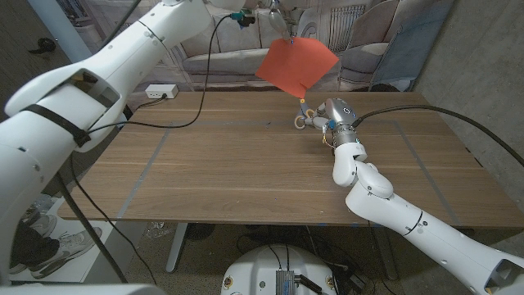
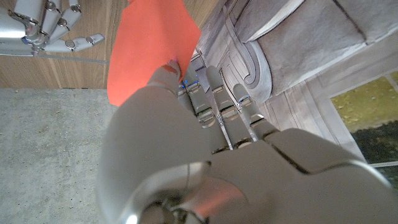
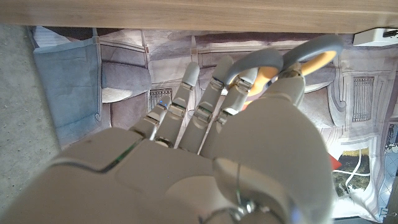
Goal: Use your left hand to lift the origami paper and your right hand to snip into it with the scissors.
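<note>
An orange-red sheet of origami paper [image 1: 296, 64] hangs in the air above the table's far side, pinched at its top edge by my left hand [image 1: 278, 16]. In the left wrist view the same paper [image 2: 149, 50] sticks out past my left hand [image 2: 205, 137], with my right hand [image 2: 43, 28] beyond it. My right hand [image 1: 337, 119] holds the scissors [image 1: 303, 115] well above the wooden table [image 1: 246, 172], their blades cutting into the paper's lowest corner. The grey-and-yellow scissors handle [image 3: 298, 59] loops over the fingers of my right hand [image 3: 217, 143].
A white power strip [image 1: 161, 92] with a black cable lies at the table's far left. Blue tape lines [image 1: 147, 168] mark the tabletop. A printed sofa backdrop [image 1: 360, 33] stands behind the table. A person's shoes [image 1: 57, 242] are on the floor at the left.
</note>
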You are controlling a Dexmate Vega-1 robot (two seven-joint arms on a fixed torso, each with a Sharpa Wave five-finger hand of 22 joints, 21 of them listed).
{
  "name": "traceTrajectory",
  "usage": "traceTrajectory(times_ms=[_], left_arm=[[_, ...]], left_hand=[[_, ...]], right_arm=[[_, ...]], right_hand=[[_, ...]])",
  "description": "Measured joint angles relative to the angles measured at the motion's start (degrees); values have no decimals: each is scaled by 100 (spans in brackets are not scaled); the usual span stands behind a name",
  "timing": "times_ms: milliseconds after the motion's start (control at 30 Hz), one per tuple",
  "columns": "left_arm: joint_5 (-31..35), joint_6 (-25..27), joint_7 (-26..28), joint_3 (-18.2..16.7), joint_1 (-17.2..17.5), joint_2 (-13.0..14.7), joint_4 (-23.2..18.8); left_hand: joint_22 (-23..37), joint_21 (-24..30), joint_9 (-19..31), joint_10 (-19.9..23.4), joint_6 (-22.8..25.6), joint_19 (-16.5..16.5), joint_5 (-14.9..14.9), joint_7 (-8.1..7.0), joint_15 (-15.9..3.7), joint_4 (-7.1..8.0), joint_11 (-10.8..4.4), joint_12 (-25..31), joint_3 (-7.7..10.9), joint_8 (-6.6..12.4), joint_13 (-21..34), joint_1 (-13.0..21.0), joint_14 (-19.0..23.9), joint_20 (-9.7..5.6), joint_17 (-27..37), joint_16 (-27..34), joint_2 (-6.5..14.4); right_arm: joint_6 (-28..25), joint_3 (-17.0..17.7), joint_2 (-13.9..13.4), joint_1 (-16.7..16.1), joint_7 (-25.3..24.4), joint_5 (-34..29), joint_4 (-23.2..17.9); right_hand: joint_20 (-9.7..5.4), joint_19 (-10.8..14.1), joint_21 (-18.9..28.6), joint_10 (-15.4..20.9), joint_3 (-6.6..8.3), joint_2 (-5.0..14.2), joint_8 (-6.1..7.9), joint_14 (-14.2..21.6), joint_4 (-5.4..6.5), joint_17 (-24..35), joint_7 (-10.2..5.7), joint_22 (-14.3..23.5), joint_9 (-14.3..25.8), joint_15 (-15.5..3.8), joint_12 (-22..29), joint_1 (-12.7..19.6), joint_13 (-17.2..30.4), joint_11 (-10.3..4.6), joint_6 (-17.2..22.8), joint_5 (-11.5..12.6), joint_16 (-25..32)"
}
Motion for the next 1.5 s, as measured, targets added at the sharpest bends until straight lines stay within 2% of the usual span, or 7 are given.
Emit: traceTrajectory(times_ms=[467,733,1133,1200,1500], left_arm=[[367,-112,211,33,125,67,-51],[879,-194,325,118,182,125,-108],[955,-348,583,-32,402,182,-31],[929,-392,638,-54,428,194,-8],[848,-513,764,-138,541,246,141]], left_hand=[[0,0,0,-11,0,0,-4,0,0,9,-12,-63,-9,-53,-27,0,0,0,11,0,0],[0,0,0,-12,0,-32,-5,0,-12,25,-13,-106,-25,-85,-55,0,-12,32,11,-44,0],[30,0,0,-13,-2,-32,-92,2,-12,25,-14,-106,-25,-118,-71,0,-12,31,10,-44,0],[30,0,0,-13,-2,-31,-111,3,-12,25,-14,-112,-25,-134,-84,59,-12,31,36,-43,59],[29,0,0,-15,-3,-31,-189,4,-11,56,-16,-217,-56,-173,-173,59,-11,31,44,-43,59]], right_arm=[[-218,-67,-25,105,153,-102,-65],[-552,-130,-16,184,257,-177,-68],[-1161,-186,-49,267,345,-215,-158],[-1237,-186,-62,269,342,-215,-199],[-1651,-186,-121,296,215,-194,-364]], right_hand=[[0,0,0,29,-2,1,-1,0,2,0,2,0,-4,0,-2,-1,0,-8,18,-4,0],[0,0,0,38,-2,2,-1,33,2,0,2,1,0,-33,-2,-2,0,1,19,-22,0],[-31,32,0,40,-3,30,-3,33,3,1,2,8,26,-33,-2,-30,-1,1,20,-25,0],[-31,32,0,40,-3,30,-3,33,3,1,3,15,27,-33,-2,-30,-1,1,20,-25,0],[-31,31,0,60,-11,30,-1,44,11,1,11,15,28,-21,-3,-30,-1,1,29,-26,0]])
